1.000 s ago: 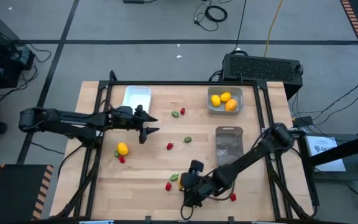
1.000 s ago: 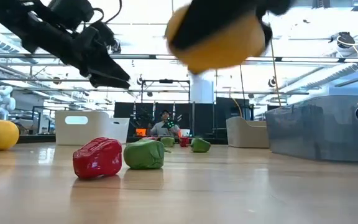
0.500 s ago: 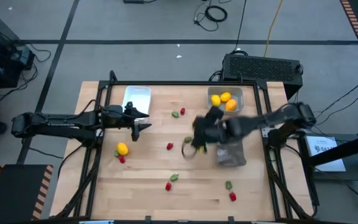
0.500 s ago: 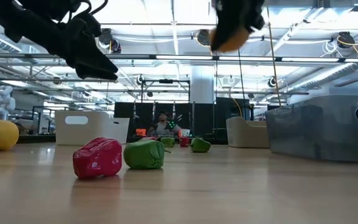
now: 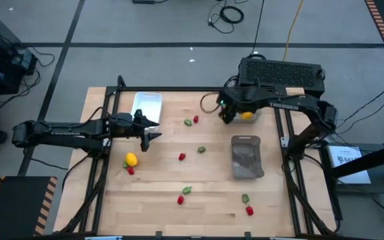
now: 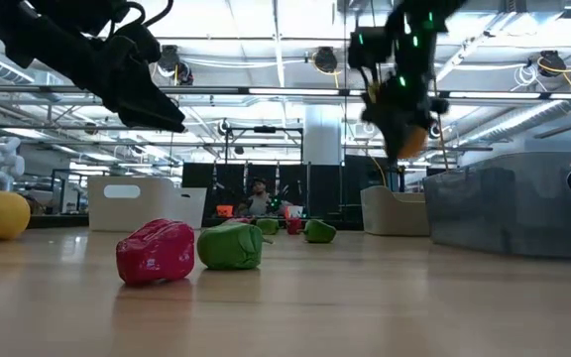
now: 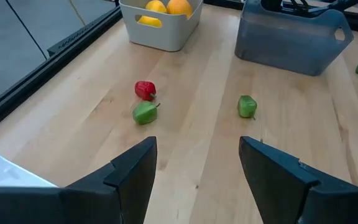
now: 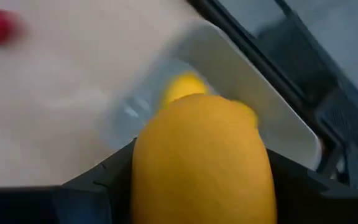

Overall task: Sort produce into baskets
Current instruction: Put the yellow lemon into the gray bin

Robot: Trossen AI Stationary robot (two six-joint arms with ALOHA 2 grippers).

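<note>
Pale wood planks form your work table (image 5: pixel 159 193), ringed by a black frame on a grey floor strung with cables. Your right gripper (image 5: pixel 228 111) is clamped on a lemon (image 8: pixel 202 158), a smooth yellow-orange toy fruit that fills the right wrist view, and it hangs at the near edge of the pale grey basket (image 5: pixel 253 115) at the table's far right. That basket already holds other yellow and orange fruits (image 7: pixel 166 7). Your left gripper (image 5: pixel 149 137) waits with its jaws apart and empty, just in front of the white basket (image 5: pixel 147 101) at the far left; whether anything lies in that basket you cannot tell. Nearer you on the right, the darker grey basket (image 5: pixel 247 157) has blurred contents, also impossible to make out.

Loose produce dots the wood: another lemon (image 5: pixel 131 159) beside a red piece (image 5: pixel 131 170), a green and red pair (image 5: pixel 191 121) at the far middle, a red piece (image 5: pixel 182 157) and a green piece (image 5: pixel 201 150) at the centre, and 2 more red-and-green pairs along the near edge.

1 second ago, your right gripper was low at the near edge of the table; it has since carried the lemon across to the pale grey basket. Your left gripper has drawn back slightly.
</note>
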